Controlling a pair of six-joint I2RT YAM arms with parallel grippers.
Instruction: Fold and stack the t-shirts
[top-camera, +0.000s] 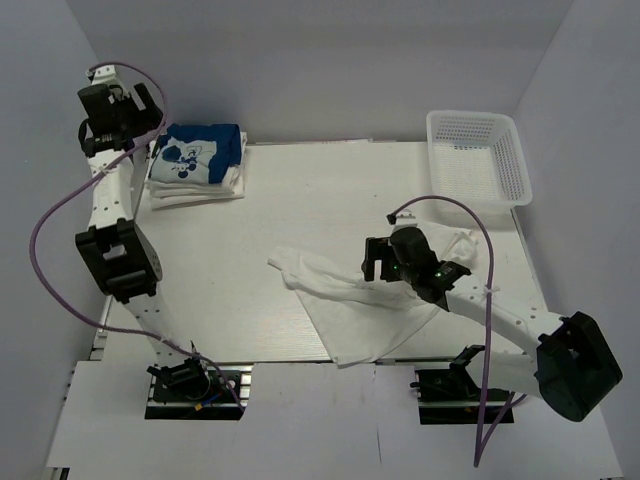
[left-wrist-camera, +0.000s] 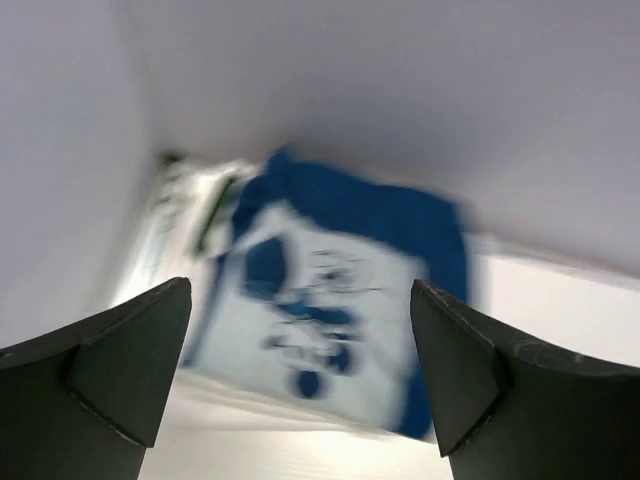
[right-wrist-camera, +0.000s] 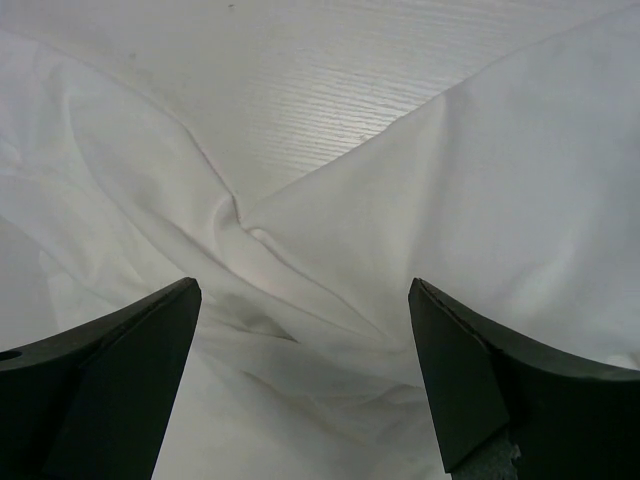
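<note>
A folded blue t-shirt with a white cartoon print (top-camera: 200, 152) lies on top of folded white shirts (top-camera: 195, 188) at the table's far left. It shows blurred in the left wrist view (left-wrist-camera: 330, 290). My left gripper (top-camera: 118, 110) is open and empty, raised to the left of that stack. A crumpled white t-shirt (top-camera: 350, 300) lies spread at the table's centre right, and in the right wrist view (right-wrist-camera: 330, 250) it fills the space under the jaws. My right gripper (top-camera: 378, 262) is open and empty, just above this shirt's upper middle.
A white plastic mesh basket (top-camera: 480, 155) stands at the far right corner of the white table (top-camera: 260, 220). Purple cables loop from both arms. White walls close in the left and right sides.
</note>
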